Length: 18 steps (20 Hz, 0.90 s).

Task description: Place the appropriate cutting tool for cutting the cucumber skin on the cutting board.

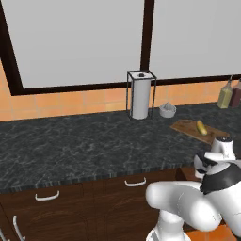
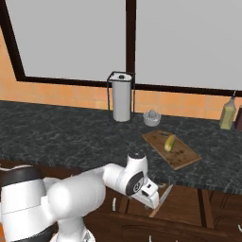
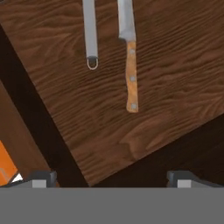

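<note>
My gripper (image 3: pixel 112 177) is open, its two fingertips (image 3: pixel 41 177) standing wide apart with nothing between them. It hangs over the brown wooden floor of an open drawer (image 3: pixel 175 65). Two tools lie ahead of it: a knife (image 3: pixel 130 65) with a wooden riveted handle, and left of that a grey metal handle (image 3: pixel 90 35) ending in a loop, its head cut off by the top edge. In the right base view the gripper (image 2: pixel 153 201) is below the counter edge. Up on the counter, the cutting board (image 2: pixel 178 155) (image 1: pixel 186 127) carries the yellow-green cucumber (image 2: pixel 169 142) (image 1: pixel 201 126).
A paper towel holder (image 1: pixel 140 94) (image 2: pixel 121 97) stands at the back of the dark marble counter (image 1: pixel 84 146), with a small white juicer (image 1: pixel 167 109) (image 2: pixel 152 117) beside it. Bottles (image 1: pixel 226 94) (image 2: pixel 228 113) stand at the far right. Dark wood cabinet fronts (image 1: pixel 56 207) run under the counter.
</note>
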Tool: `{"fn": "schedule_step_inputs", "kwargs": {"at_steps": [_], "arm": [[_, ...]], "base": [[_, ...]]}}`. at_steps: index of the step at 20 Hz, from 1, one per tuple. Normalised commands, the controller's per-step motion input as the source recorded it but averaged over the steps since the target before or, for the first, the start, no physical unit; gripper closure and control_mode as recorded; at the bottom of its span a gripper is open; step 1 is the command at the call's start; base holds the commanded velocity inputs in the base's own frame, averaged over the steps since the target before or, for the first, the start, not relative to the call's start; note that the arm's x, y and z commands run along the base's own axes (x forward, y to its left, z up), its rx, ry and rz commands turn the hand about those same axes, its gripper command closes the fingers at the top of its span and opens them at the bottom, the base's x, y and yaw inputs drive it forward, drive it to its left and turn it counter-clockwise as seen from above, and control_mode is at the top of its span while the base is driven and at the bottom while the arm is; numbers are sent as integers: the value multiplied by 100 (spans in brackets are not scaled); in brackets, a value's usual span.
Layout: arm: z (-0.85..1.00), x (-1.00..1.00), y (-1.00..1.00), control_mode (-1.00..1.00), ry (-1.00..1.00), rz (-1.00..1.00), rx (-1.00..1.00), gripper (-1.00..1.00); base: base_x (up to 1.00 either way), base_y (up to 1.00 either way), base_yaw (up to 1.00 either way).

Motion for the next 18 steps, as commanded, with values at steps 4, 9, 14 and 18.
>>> {"fn": "schedule_step_inputs", "kwargs": {"at_steps": [4,9,14,18], "arm": [[-29,-4,-16,-100,0,0,0,-100],[-27,0,-25,-100,3,0,0,-100],[-4,-48,-1,-100,2,0,0,-100],[-1,-80,0,-100,2,0,0,-100]], "base": [[0,0,0],[0,0,0],[0,0,0],[0,0,0]]}}
